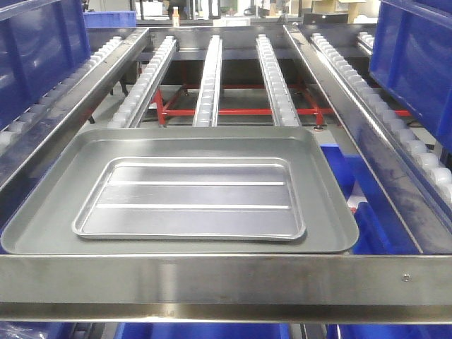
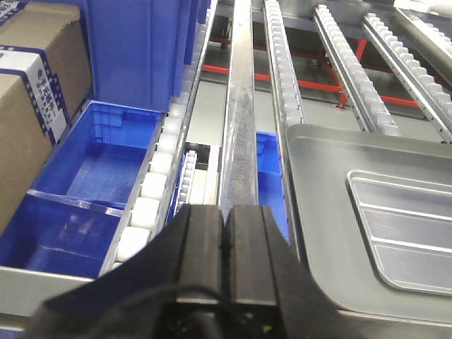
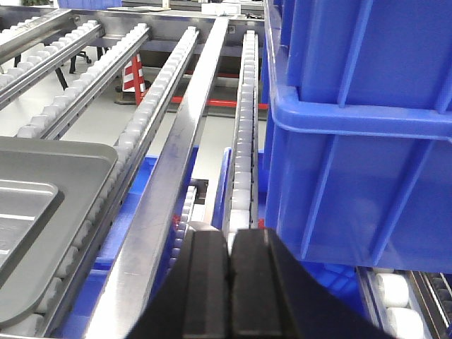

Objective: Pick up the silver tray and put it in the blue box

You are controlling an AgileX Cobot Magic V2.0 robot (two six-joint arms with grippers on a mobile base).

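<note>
Warehouse-type setup: a long roller rack (image 1: 212, 78) of steel rails and rows of white rollers runs away from the front camera, with a red metal frame (image 1: 240, 111) showing underneath.

Far left in the left wrist view there's a stack of brown cardboard boxes (image 2: 35, 106), then a couple of open shallow blue bins (image 2: 92, 169) down low. The left hand (image 2: 226, 212) comes next. Its black fingers are pressed together with nothing between them, and it lines up with a long flat steel rail (image 2: 236, 127) just left of the trays.

Middle of the rack, right up at the near end, is a large dull grey tray (image 1: 332, 205) with a plain floor. Lying flat inside it, roughly centred, is the smaller shiny silver tray (image 1: 191, 201) with rounded corners, a raised rim and two long ridges across its floor. It isn't touched by either hand. A wide brushed steel bar (image 1: 212, 282) crosses in front of both.

The right hand (image 3: 230, 236) is off to the right of the grey tray, fingers also together and holding nothing, between a steel rail and a roller track. Just right of it is the big deep blue box (image 3: 353, 141), plastic with a lipped rim and vertical ribs down its side. It's well apart from the silver tray.
</note>
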